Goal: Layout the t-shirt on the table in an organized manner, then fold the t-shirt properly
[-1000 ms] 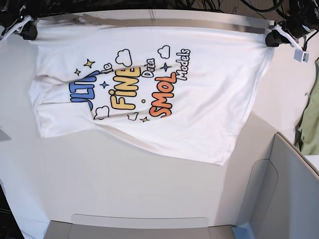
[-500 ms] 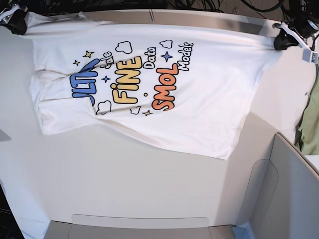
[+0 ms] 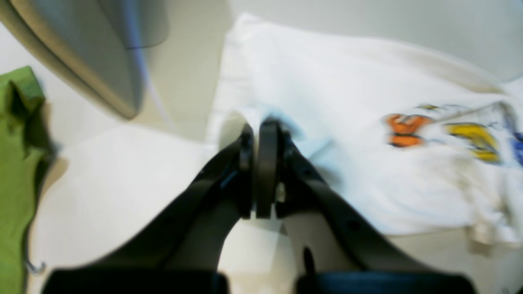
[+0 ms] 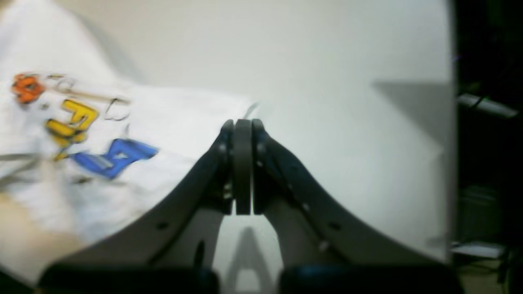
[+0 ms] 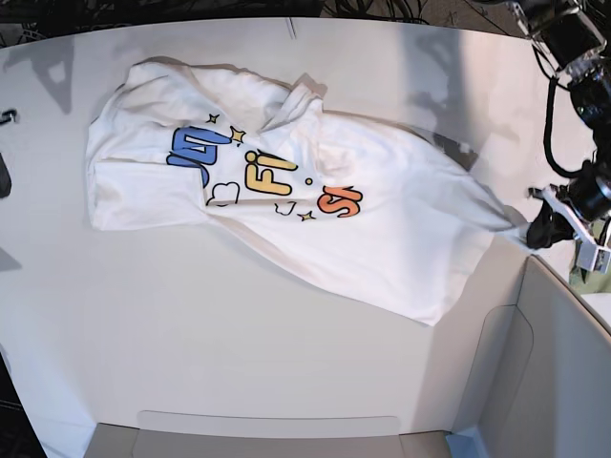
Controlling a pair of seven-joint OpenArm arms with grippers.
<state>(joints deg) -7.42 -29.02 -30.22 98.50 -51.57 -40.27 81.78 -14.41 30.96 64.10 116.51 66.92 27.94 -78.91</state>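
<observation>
White t-shirt [image 5: 382, 229] rumpled on desk [image 5: 239, 353]; left gripper [image 5: 537, 232] clamped on its corner; right gripper [image 4: 242, 126] closed, holding nothing.

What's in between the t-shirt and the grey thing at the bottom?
Nothing sits there. Between the t-shirt and the grey panel there is only bare white table. You can see it in the base view.

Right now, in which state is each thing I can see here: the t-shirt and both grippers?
t-shirt: print side up on the table, rumpled, top edge folded over the lettering, one corner pulled out sideways.
left gripper: shut on the t-shirt corner.
right gripper: shut, empty, beside the shirt over bare table.
</observation>
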